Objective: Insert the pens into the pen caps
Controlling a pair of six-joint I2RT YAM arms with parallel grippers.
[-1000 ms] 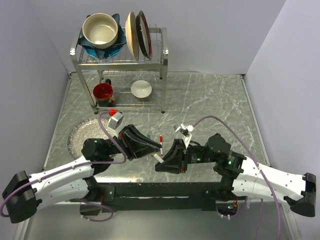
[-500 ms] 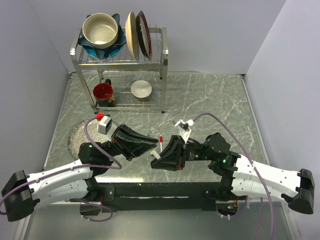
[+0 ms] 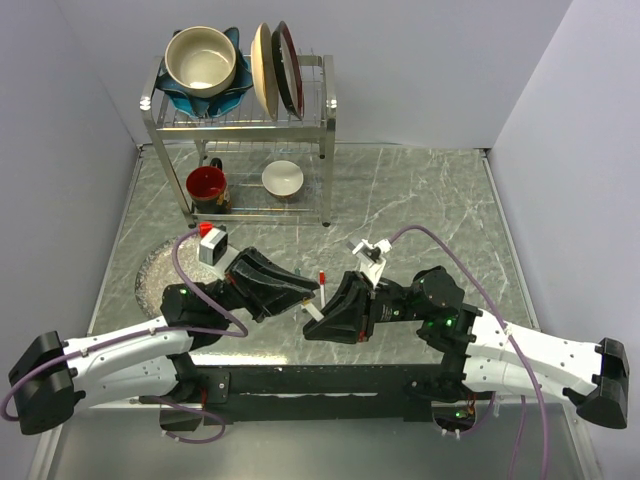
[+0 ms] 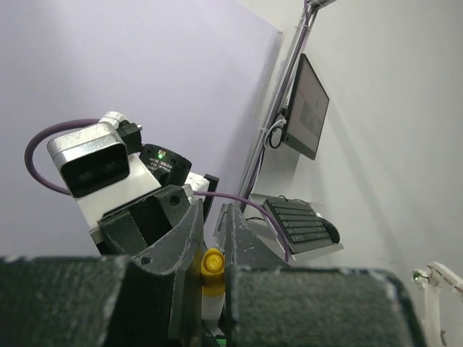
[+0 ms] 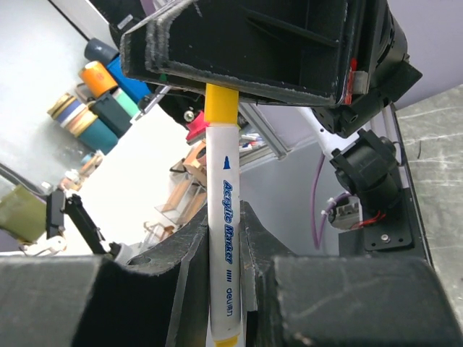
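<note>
Alignment explains the pose: above the tabletop, your right claw is clamped on the pen by its white barrel, while your left claw pinches the yellow cap at its tip, so pressing together should seat it.

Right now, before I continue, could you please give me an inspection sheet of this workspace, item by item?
Surface: grey marble table, no spills seen.
Job's things: pen with yellow cap at its top end, held between both grippers; second pen, red end, on the table; third pen, green end, partly hidden behind left gripper.
Clutter: dish rack; red mug at its lower level; glass plate at left.
Grippers: left gripper shut on yellow cap; right gripper shut on pen.
Cables: purple cable loops on each arm.
Surroundings: grey walls; monitor beyond.
</note>
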